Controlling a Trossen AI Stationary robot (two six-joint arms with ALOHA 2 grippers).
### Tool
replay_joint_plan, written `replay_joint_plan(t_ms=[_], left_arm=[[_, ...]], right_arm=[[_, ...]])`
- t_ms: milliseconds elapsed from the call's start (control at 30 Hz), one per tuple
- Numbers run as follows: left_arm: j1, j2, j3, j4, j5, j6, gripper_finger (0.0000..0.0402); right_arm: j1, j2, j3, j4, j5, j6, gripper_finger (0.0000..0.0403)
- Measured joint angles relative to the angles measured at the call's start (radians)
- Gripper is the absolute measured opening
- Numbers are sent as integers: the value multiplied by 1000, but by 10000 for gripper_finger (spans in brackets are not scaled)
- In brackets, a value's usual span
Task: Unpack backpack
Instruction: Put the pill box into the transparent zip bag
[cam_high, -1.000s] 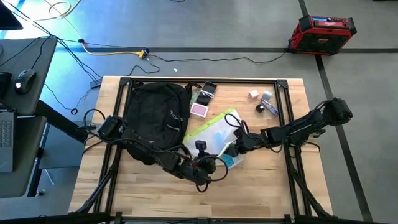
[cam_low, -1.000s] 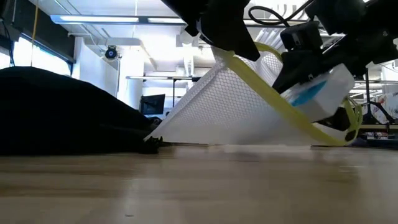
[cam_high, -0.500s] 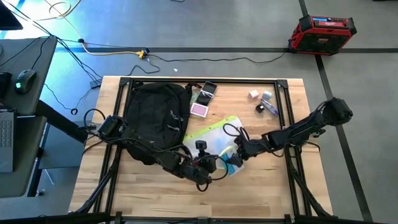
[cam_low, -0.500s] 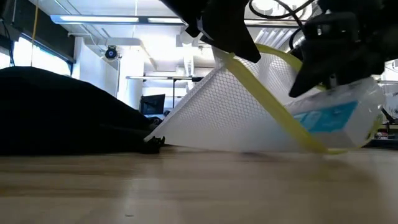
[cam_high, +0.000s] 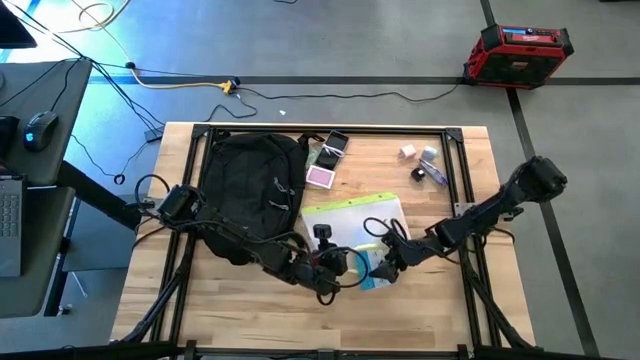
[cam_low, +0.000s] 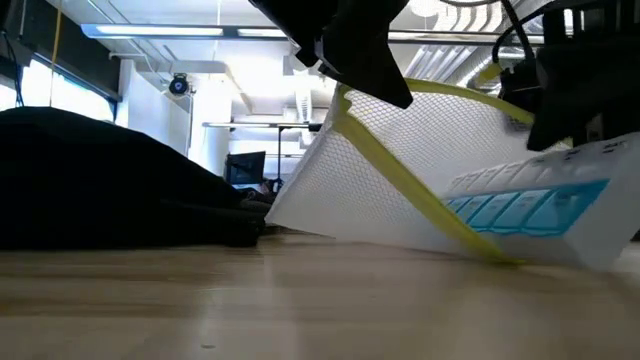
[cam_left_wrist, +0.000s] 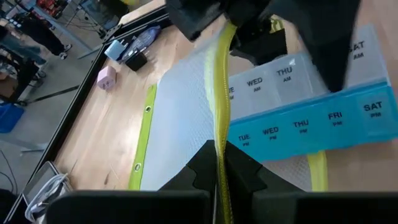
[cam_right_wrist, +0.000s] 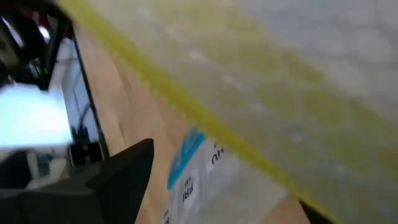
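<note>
A: Backpack (cam_high: 252, 195): black fabric, lying on the left half of the bench (cam_high: 430, 300). Unpacking status?

B: Partly done, by my reading. Already out: a mesh pouch (cam_high: 352, 222) with yellow-green trim, just right of the backpack; a pill box (cam_left_wrist: 323, 121); a pink item (cam_high: 320, 177) and small pieces (cam_high: 425, 165) toward the far edge. What remains inside cannot be seen.

A: End effectors?

B: Left end effector (cam_left_wrist: 219, 167): fingers together, clamped on the pouch's yellow edge, holding that edge up off the bench. Right end effector (cam_high: 385, 262): fingers apart, at the pill box by the pouch's near corner; whether it touches the box, cannot tell.

A: Legible writing?

B: Pill box only, clear over blue: TUE, WED, THU, FRI, SAT on the blue row; WED, THU with AM on the clear row.
</note>
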Motion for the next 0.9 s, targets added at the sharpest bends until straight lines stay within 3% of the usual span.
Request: replay_joint_plan(t_ms=[167,233,300,400,567,733,900], left_arm=[[1,0,0,2,9,-16,0],[1,0,0,3,24,-28,0],[0,0,0,3,27,-34,0],[0,0,0,2,30,-33,0],[0,0,0,-6,31,-33,0],[3,0,0,-12,21,-38,0],[14,0,0,-17,23,-39,0]], right_arm=[[27,0,0,0,420,191,329],[20,0,0,23,515,214,329],[-8,0,0,78,497,184,329],[-56,-9,0,148,325,62,329],[-116,-115,0,3,144,-104,329],[-110,-264,1,-264,128,-138,329],[-34,-366,1,-345,186,-168,329]])
